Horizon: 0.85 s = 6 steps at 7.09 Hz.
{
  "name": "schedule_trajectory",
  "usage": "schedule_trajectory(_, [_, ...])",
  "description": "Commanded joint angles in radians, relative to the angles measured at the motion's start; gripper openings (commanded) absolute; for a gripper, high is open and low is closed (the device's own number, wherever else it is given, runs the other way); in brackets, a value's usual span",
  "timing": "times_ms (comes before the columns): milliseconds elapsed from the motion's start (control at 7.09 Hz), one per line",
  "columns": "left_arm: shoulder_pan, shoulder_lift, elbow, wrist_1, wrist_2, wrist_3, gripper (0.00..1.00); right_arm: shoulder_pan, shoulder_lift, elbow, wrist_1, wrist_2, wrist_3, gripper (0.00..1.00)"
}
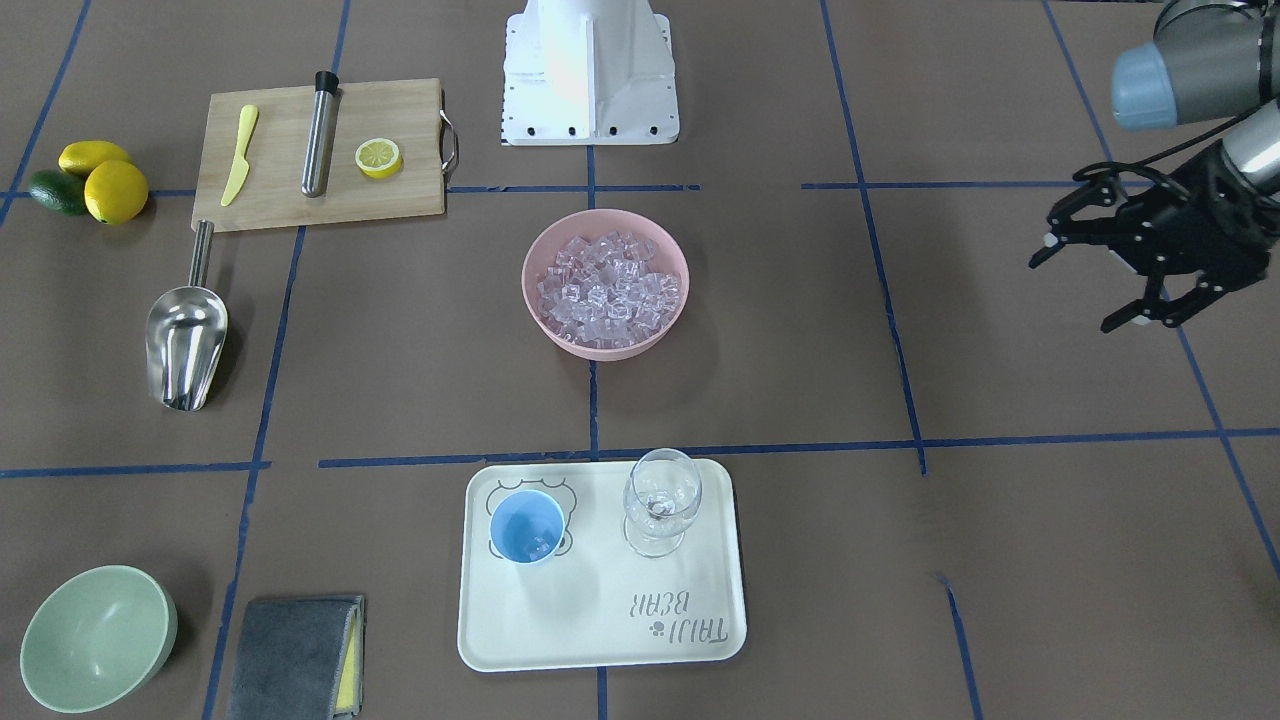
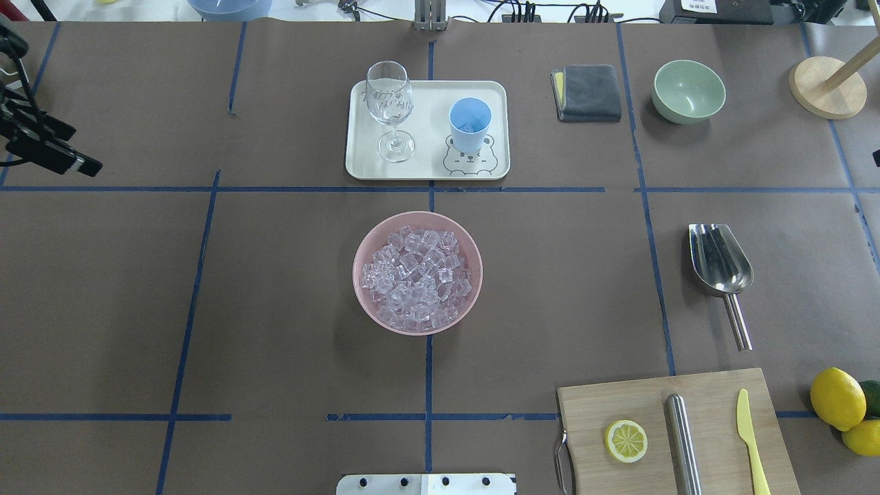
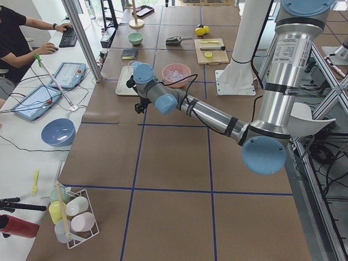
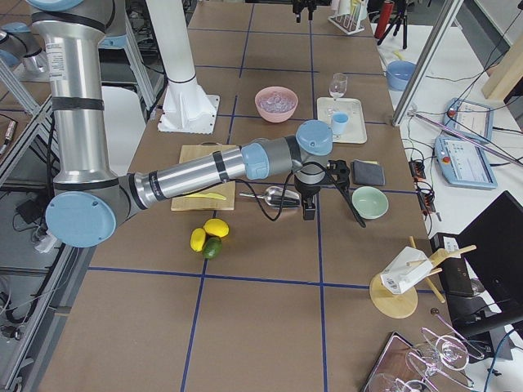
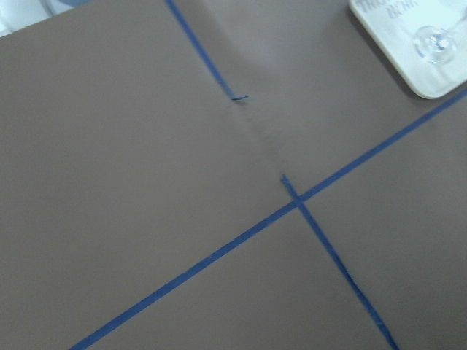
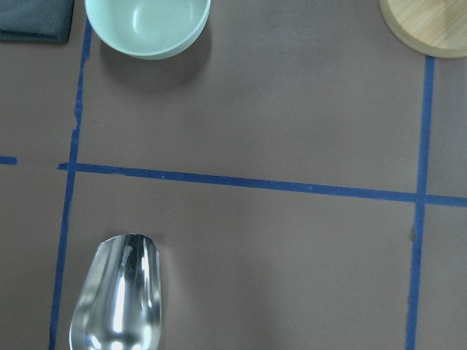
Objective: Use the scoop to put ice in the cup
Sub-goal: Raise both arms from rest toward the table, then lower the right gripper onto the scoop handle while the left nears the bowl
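While the scoop (image 1: 185, 340) lies flat on the brown counter (image 1: 900, 560) at the middle left of the front-facing view, its rod handle points up toward the wooden cutting board (image 1: 320, 150). The ice (image 1: 608, 290) fills a pink bowl (image 1: 532, 262) in the centre of the frame, and a few cubes lie also inside the cup (image 1: 527, 527). The cup stands upright on the white tray (image 1: 600, 630) at the bottom centre, beside a wine glass (image 1: 662, 500). The left pincer (image 1: 1072, 295) hangs at the right edge, released, its fingers spread wide. The right pincer (image 4: 307, 207) shows only in the right side view, above the counter between the scoop and a green bowl (image 4: 369, 202). It is released.
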Motion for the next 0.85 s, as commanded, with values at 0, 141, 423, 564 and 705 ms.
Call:
schedule_trajectory(0, [0.117, -0.02, -0.011, -0.112, 0.003, 0.002, 1.0, -0.145, 0.007, 0.003, 0.142, -0.063, 0.286, 1.0])
schedule_trajectory(141, [0.212, -0.034, 0.003, -0.172, 0.005, 0.002, 1.0, -0.205, -0.016, 0.012, 0.266, -0.074, 0.427, 1.0])
schedule_trajectory(423, [0.281, -0.055, 0.013, -0.277, 0.035, 0.004, 1.0, -0.282, -0.098, 0.066, 0.356, -0.086, 0.552, 1.0])
schedule_trajectory(564, [0.312, -0.048, 0.015, -0.362, 0.078, 0.031, 1.0, -0.32, -0.125, 0.099, 0.358, -0.088, 0.62, 1.0])
schedule_trajectory(705, [0.314, -0.046, 0.032, -0.407, 0.086, 0.095, 1.0, -0.383, -0.137, 0.133, 0.358, -0.124, 0.712, 1.0])
